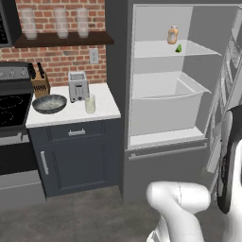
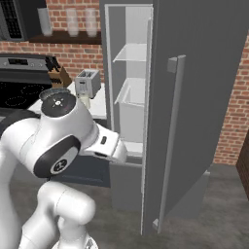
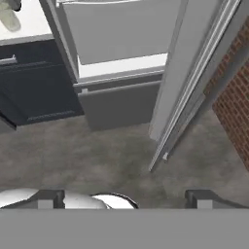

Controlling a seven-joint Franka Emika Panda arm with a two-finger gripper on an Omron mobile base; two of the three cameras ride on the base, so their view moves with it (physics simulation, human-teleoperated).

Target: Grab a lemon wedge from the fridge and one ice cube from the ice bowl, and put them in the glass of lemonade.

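The fridge (image 1: 165, 156) stands open, its white interior and shelves showing. On its top shelf lies the tiny yellow-green lemon wedge (image 1: 178, 48), just right of and below a small orange bottle (image 1: 172, 34). The ice bowl (image 1: 49, 103) sits on the white counter left of the fridge. The glass of lemonade (image 1: 90, 103) stands to its right, in front of the toaster (image 1: 78, 86). My gripper (image 3: 125, 200) is open and holds nothing. It hangs high over the floor before the fridge, far below the wedge. The glass (image 3: 8, 17) shows at the hand view's top left.
The fridge door (image 2: 194, 97) is swung wide open on the right, its long bar handle (image 2: 172, 136) facing me. A drawer bin (image 1: 165, 101) fills the fridge's middle. A knife block (image 1: 40, 82), stove (image 1: 12, 108) and shelf of tall glasses (image 1: 61, 22) lie left.
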